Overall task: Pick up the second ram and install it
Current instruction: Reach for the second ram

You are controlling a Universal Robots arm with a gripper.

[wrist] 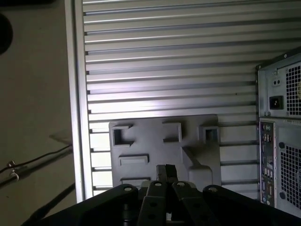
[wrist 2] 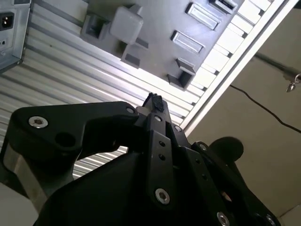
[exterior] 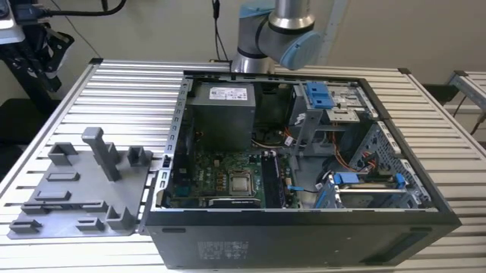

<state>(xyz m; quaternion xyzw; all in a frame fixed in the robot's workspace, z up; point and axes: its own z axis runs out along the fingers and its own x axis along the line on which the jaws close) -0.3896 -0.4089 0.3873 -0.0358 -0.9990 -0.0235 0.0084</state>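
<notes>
So the gripper is way up at about 10 o'clock in the exterior view. You also get a grey joint with a blue cap [exterior: 302, 50] and a silver tube [exterior: 292, 12] running up out of frame at 12. In the second wrist view the gripper [wrist 2: 154, 101] is pinched closed with nothing in it, and its black linkage bars [wrist 2: 159, 155] fan back toward the camera. In the first wrist view it's the same deal, with the fingertips [wrist: 165, 173] pressed together.

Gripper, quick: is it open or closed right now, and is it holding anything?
Gripper: closed. In the first wrist view the fingertips meet with nothing seen between them, and the grey tray lies beyond them.
</notes>
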